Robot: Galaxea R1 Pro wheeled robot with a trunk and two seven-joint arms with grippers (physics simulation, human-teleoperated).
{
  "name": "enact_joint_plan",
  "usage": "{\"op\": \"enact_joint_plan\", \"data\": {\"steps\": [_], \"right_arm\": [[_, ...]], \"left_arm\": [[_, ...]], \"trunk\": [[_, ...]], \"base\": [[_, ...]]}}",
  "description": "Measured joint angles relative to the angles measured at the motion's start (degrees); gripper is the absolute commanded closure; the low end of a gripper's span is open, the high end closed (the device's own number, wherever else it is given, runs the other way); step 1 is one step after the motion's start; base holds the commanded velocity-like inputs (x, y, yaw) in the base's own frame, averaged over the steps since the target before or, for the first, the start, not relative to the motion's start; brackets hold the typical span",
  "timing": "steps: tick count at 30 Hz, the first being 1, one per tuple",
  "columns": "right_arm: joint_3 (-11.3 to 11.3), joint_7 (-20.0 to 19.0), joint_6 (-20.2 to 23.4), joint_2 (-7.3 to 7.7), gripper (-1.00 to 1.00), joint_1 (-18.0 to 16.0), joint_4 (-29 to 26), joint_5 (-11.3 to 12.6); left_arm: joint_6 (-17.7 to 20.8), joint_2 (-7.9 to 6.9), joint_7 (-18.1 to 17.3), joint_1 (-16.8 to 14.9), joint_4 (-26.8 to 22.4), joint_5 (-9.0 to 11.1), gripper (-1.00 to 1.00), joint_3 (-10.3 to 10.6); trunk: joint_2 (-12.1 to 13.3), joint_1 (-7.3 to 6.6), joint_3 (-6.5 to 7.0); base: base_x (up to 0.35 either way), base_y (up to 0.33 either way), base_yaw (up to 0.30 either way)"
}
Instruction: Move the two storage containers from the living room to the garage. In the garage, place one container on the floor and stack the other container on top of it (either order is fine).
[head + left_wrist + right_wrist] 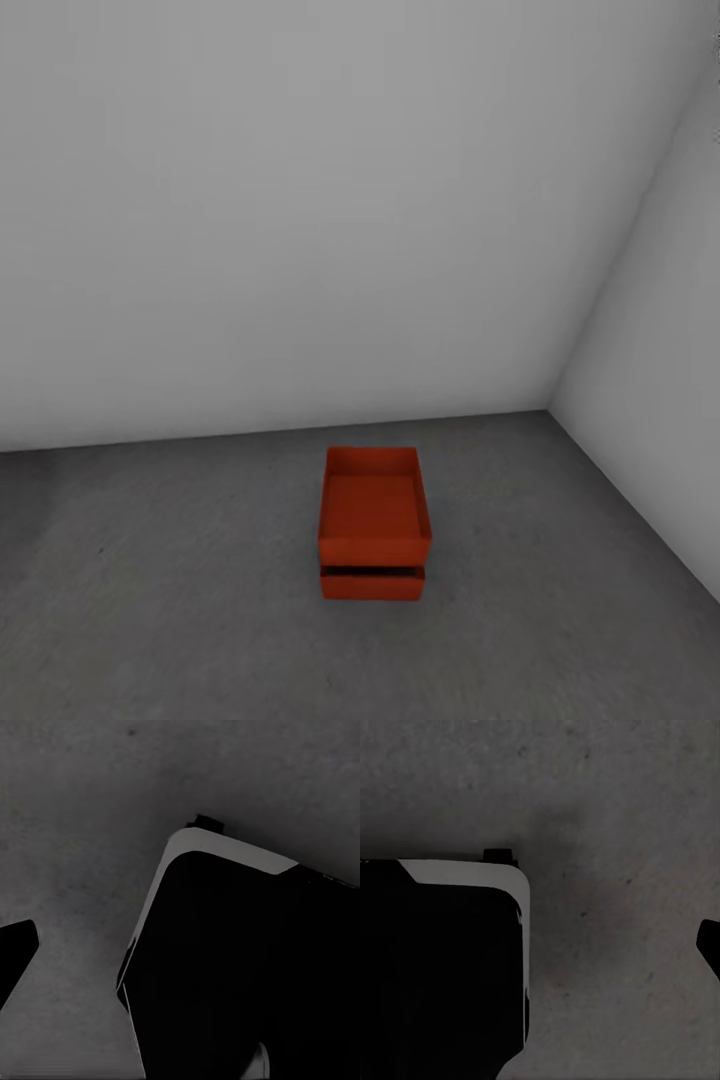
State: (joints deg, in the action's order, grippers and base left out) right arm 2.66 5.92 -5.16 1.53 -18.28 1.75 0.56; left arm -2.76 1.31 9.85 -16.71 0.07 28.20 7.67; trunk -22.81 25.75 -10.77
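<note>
in the head view the two storage containers sit stacked in the garage: the upper container [374, 508] rests squarely on the lower container [372, 584], of which little more than the front wall shows beneath a thin dark gap. the stack stands on the floor [180, 580], near the corner where the back wall [300, 200] meets the side wall [660, 400], a little out from the back wall and well apart from the side wall. the upper box is open-topped and looks empty, its walls lined up closely with those of the box below. judged from this, the main work of the task appears done: one container is down on the dark grey concrete and the other is on top of it, and nothing seems left beyond confirming that the stack is steady. neither arm reaches toward the stack in the head view, and both boxes stand free. each wrist view looks down on the floor [75, 832] beside a large dark rounded body with a pale edge, apparently part of the robot itself [435, 967]. a small dark shape at the edge of each wrist picture may be a fingertip, but it is too little to go on, so how far either claw is parted cannot be told; nothing can be seen held in them.
</note>
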Motion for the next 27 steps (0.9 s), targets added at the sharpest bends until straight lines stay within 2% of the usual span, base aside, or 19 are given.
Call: {"op": "enact_joint_plan", "data": {"steps": [7, 13, 19, 27], "right_arm": [[-0.01, 0.0, -0.02, -0.03, -1.0, 0.18, 0.0, 0.05], [-0.02, 0.01, -0.1, -0.15, -1.0, 1.72, 0.0, 0.36], [-0.3, -0.39, -1.66, -0.78, -1.0, 5.86, 0.01, 0.5], [-0.53, -2.17, -3.53, -0.62, -1.0, 7.3, 0.0, 1.67]], "left_arm": [[-0.2, -0.56, -0.01, 1.07, 0.0, 0.17, -1.0, 0.0], [-0.34, -0.48, -0.01, 1.5, 0.0, 0.16, -1.0, 0.02], [-0.49, -0.45, -0.09, 1.62, -0.01, 0.14, -1.0, 0.02], [-0.5, -0.45, -0.08, 1.64, 0.0, 0.14, -1.0, 0.02]], "trunk": [[0.0, 0.0, 0.62], [0.0, 0.0, 1.16], [0.0, 0.0, 1.69], [0.0, 0.0, 2.42]], "base": [[0.0, 0.0, 0.0], [0.0, 0.0, 0.0], [0.0, 0.0, 0.0], [0.0, 0.0, 0.0]]}}
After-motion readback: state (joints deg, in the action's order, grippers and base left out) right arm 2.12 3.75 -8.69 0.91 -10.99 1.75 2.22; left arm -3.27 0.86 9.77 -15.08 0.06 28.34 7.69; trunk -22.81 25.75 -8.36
